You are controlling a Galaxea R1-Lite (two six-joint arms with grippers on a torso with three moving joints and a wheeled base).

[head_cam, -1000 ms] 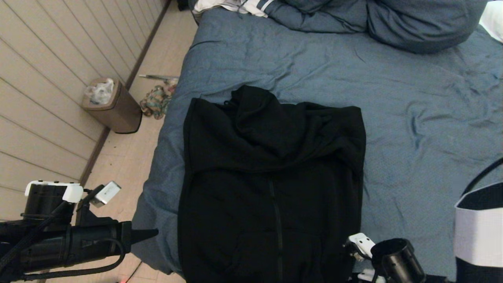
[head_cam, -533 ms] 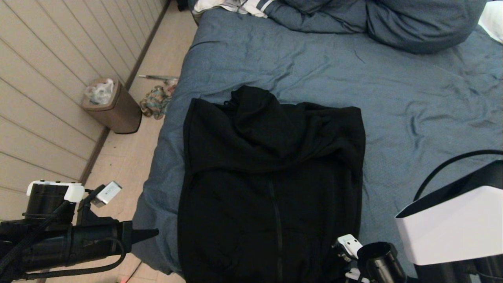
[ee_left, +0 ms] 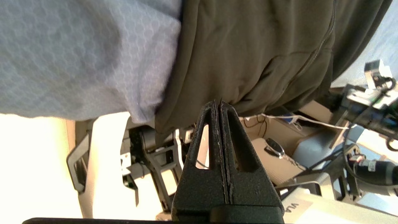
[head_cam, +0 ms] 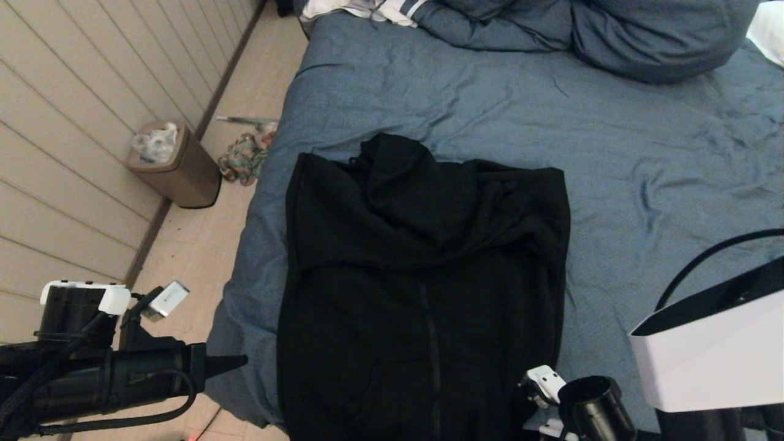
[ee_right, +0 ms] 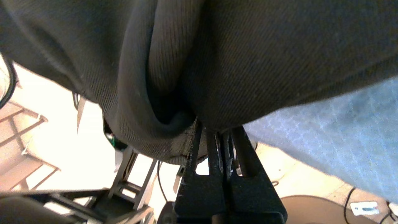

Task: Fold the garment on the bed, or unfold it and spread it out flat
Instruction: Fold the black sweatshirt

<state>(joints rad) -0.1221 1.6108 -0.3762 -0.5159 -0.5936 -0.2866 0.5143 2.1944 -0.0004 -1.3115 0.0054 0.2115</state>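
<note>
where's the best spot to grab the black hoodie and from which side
Grip the hoodie at its bottom hem corners, coming in from the foot edge of the bed. That hem hangs over the edge nearest the robot, so a thin free fold is exposed there. The right pincer looks shut at that hem's right corner.

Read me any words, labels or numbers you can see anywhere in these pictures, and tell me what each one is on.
"VU": partial, cut-off letters on a white label low in the left wrist view; the rest is out of frame.
Small white tag on the floor in the right wrist view: too blurred to read.
The garment: no readable text.
</note>
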